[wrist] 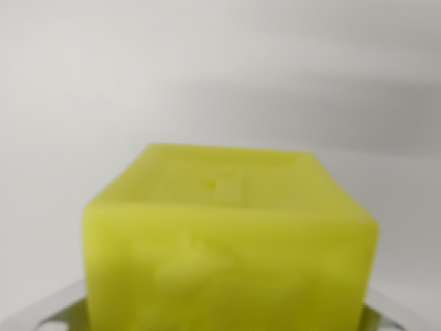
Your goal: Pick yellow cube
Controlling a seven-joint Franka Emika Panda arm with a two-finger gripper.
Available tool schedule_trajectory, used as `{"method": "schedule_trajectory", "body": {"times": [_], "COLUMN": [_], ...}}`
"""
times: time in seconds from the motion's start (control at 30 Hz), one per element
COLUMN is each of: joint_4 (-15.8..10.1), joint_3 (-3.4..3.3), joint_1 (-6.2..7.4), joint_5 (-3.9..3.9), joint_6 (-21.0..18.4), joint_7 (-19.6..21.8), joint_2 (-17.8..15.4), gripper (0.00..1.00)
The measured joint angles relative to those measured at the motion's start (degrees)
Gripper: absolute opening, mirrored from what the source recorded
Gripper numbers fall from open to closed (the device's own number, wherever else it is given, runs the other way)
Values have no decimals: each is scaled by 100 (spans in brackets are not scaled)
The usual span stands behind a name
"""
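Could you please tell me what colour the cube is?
Yellow; the cube fills the wrist view.

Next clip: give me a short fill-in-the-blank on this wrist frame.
1. The cube is ____ in colour.
2. The cube fills the ____ half of the wrist view.
3. The surface behind the cube is plain ____.
4. The metal parts at both bottom corners are ____ in colour.

Missing words: yellow; lower; white; grey

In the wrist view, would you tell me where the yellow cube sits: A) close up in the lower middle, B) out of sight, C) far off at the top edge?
A: the yellow cube fills the lower middle of the frame, large and blurred from closeness.
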Motion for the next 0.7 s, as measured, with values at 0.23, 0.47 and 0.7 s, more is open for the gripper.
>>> {"method": "schedule_trajectory", "body": {"times": [0.23, 0.47, 0.7], "joint_4": [80, 175, 252], "joint_3": [0, 0, 0], "joint_1": [0, 0, 0], "joint_5": [3, 6, 8], "joint_6": [-244, -490, -667], "joint_7": [-2, -4, -5], "joint_2": [-163, -315, -417], "gripper": [0, 0, 0]}}
